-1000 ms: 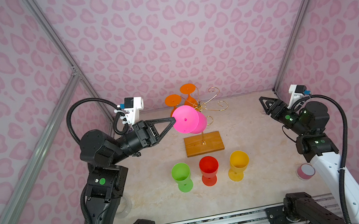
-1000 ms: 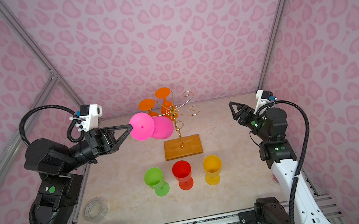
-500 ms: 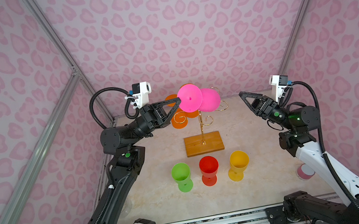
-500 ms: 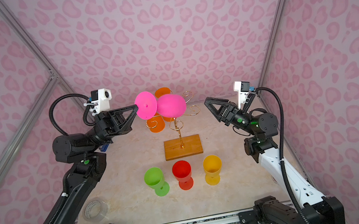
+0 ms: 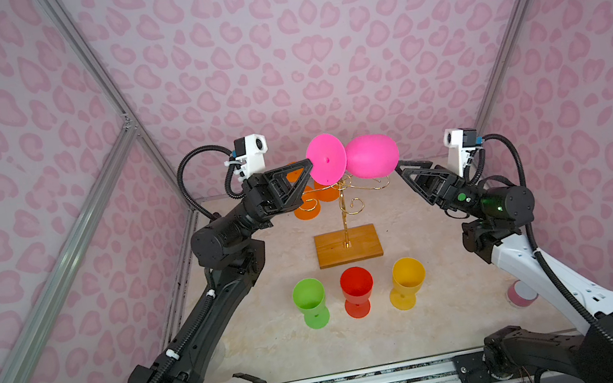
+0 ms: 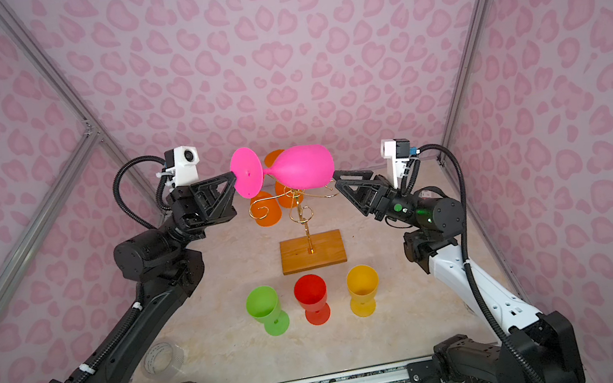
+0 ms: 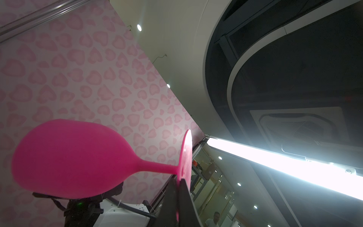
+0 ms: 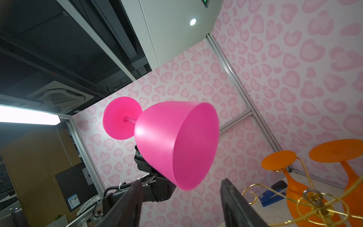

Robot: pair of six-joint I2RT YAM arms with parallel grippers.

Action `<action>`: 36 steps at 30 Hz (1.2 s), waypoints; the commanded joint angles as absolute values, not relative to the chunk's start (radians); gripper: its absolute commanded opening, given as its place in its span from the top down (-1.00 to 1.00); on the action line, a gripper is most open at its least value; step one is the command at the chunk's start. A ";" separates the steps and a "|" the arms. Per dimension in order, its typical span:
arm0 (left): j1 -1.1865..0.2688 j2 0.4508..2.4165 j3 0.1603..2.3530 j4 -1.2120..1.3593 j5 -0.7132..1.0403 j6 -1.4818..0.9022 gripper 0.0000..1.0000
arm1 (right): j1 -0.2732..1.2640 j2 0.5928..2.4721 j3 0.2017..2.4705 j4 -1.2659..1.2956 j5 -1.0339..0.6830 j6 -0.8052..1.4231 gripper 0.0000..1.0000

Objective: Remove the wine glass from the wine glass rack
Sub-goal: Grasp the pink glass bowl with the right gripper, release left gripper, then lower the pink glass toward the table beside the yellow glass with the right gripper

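Note:
A pink wine glass [image 5: 370, 156] [image 6: 303, 168] hangs on its side high above the wine glass rack [image 5: 342, 216] [image 6: 306, 226], clear of the gold arms. My left gripper [image 5: 309, 164] [image 6: 233, 177] [image 7: 179, 179] is shut on the edge of the glass's round foot. The bowl [image 7: 68, 157] points towards the right arm. My right gripper [image 5: 402, 170] [image 6: 336, 178] [image 8: 180, 182] is open, its fingertips just at the lower rim of the bowl [image 8: 172, 141]; I cannot tell if they touch. Two orange glasses [image 5: 307, 205] [image 8: 294, 186] hang upside down on the rack [image 8: 314, 200].
Green [image 5: 309, 297], red [image 5: 356, 287] and yellow [image 5: 408, 279] glasses stand upright in a row in front of the rack's wooden base [image 5: 347, 244]. A clear tape roll [image 6: 160, 358] lies front left, a pink roll [image 5: 520, 293] front right. Patterned walls close three sides.
The left arm lifted the pink glass from beside the rack to above it, turning it a little. The right arm swung in from the far right to the bowl's rim, still open.

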State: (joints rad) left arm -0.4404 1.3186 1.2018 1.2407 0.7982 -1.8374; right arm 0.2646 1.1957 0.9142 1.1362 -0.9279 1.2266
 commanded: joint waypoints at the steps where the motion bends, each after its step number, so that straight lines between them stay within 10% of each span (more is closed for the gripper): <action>1: -0.457 1.337 1.193 1.318 0.776 -1.858 0.95 | 0.274 1.212 0.925 1.206 -0.937 1.235 -0.27; 10: -0.477 1.378 1.168 1.375 0.755 -1.896 0.95 | 0.296 1.248 0.940 1.296 -0.946 1.287 -0.16; 26: -0.494 1.448 1.152 1.515 0.699 -1.997 0.95 | 0.301 1.261 0.926 1.451 -0.968 1.361 0.92; 36: -0.496 1.483 1.126 1.594 0.678 -2.011 0.20 | 0.262 1.245 0.951 1.510 -0.948 1.434 1.00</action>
